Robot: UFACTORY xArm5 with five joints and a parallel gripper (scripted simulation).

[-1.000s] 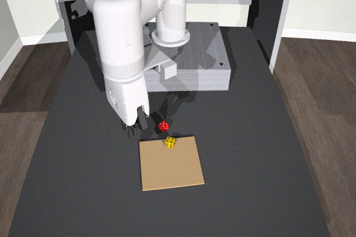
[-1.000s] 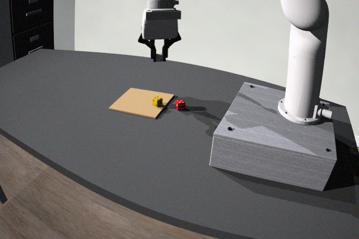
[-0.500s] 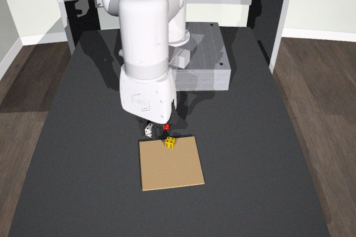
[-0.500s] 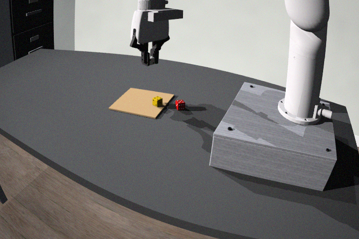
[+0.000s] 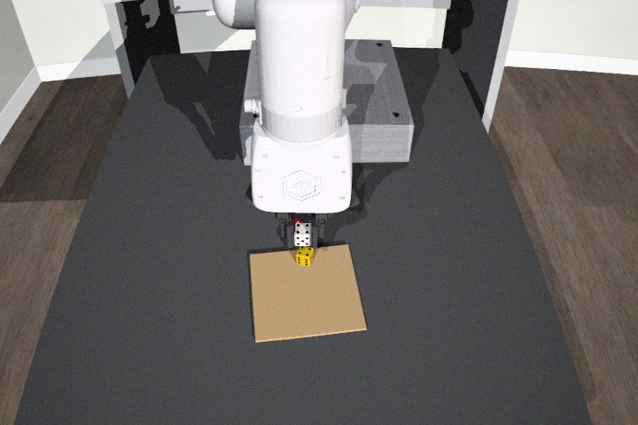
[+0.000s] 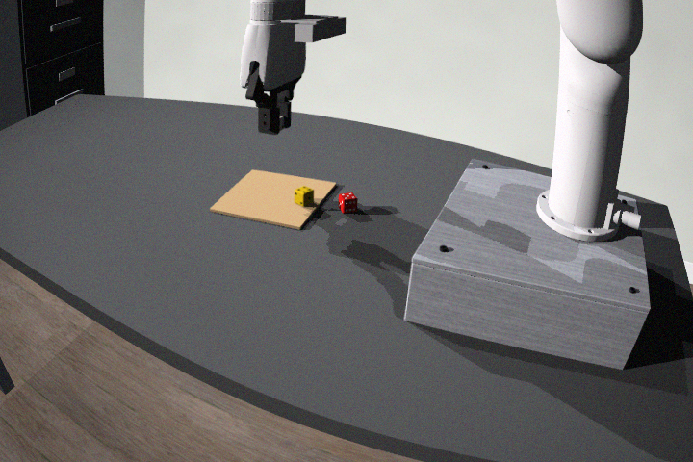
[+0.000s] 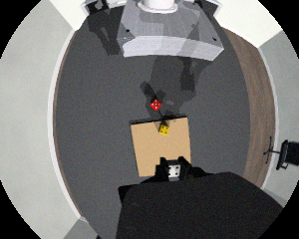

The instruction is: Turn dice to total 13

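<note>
The white die is upright, five-pip face frontward.

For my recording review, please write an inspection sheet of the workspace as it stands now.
Surface: dark grey tabletop, no damage made out.
Job's things: yellow die on the tan mat, near its edge towards the arm's base; red die off the mat; white die held above the surface.
Clutter: nothing seen.
Gripper: closed on the white die.
Cables: nothing seen.
Surroundings: wood-look floor, pale walls, black drawer unit.
</note>
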